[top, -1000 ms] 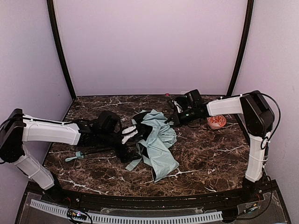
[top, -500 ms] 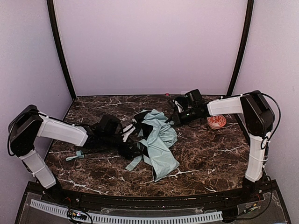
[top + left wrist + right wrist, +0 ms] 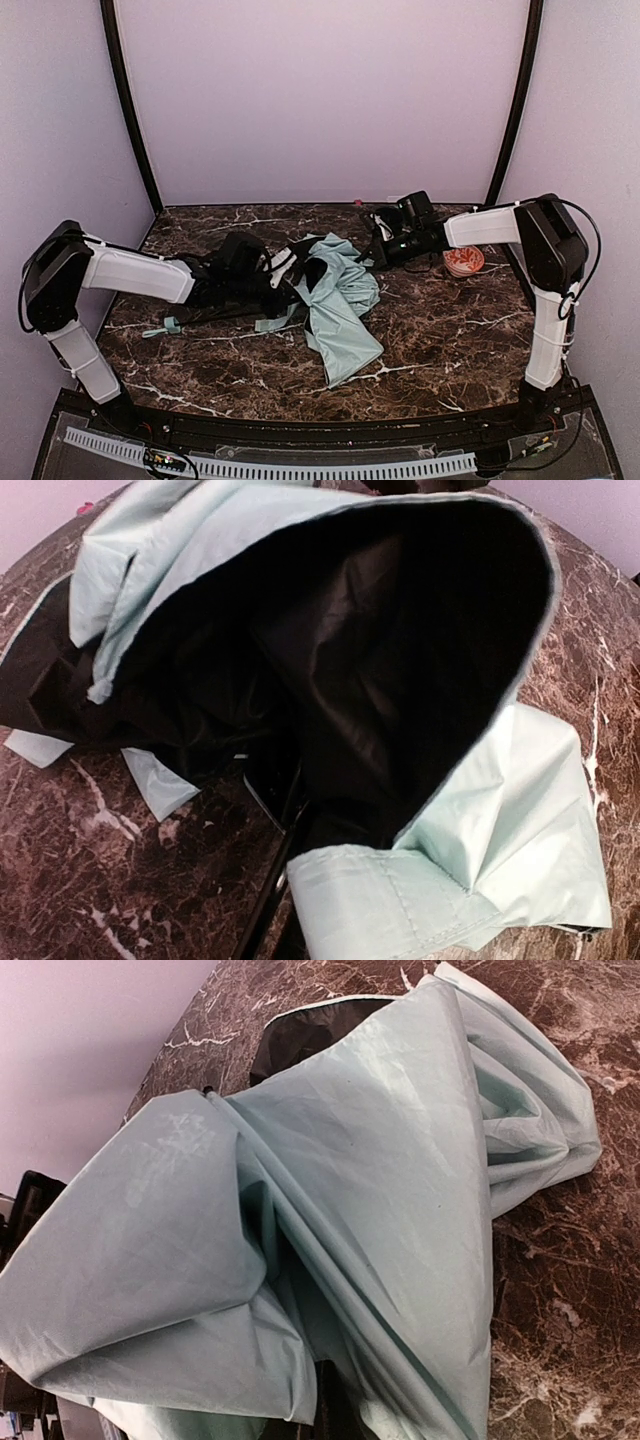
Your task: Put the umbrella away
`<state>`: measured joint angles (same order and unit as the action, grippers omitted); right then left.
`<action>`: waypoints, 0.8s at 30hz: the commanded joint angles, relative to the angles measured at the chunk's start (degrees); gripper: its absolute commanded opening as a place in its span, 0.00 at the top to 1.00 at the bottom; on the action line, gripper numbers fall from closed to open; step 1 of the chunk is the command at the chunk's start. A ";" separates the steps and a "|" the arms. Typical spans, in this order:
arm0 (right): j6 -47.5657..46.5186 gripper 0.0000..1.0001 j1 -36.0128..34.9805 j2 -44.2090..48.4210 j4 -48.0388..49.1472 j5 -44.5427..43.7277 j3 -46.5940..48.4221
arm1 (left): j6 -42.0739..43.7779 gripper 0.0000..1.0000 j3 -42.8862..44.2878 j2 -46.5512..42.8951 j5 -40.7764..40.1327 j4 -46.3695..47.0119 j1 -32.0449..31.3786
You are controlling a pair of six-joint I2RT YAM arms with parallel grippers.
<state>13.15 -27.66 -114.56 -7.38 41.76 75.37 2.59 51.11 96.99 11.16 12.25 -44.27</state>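
Note:
The umbrella (image 3: 340, 300) lies collapsed in the middle of the marble table, its mint canopy crumpled with the black underside showing. Its thin black shaft (image 3: 215, 316) runs left to the small mint handle (image 3: 166, 327). My left gripper (image 3: 292, 283) is at the canopy's left side, shut on a fold of the fabric. In the left wrist view a mint hem (image 3: 385, 900) covers the jaws, beside the shaft (image 3: 262, 895). My right gripper (image 3: 372, 250) is shut at the canopy's far right edge. The mint fabric (image 3: 350, 1180) fills the right wrist view and hides its fingers.
An orange-red patterned bowl (image 3: 463, 262) sits at the right, just behind the right forearm. Two black posts (image 3: 130, 110) rise at the back corners against the lilac walls. The table's front edge (image 3: 320, 420) carries a black rail.
My left gripper has moved right into the canopy and gone from open to shut on the fabric. The loose mint strip has been drawn up and leftward. The right arm has not moved.

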 commanded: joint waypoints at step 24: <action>-20.99 0.87 -10.20 3.50 -21.53 8.05 -0.72 | 32.04 1.00 34.39 -9.17 -40.24 -37.73 -16.11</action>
<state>-6.13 -40.38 -113.56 -26.94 49.95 74.98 32.42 85.08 88.82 -27.90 -24.86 -60.27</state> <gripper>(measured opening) 0.080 0.006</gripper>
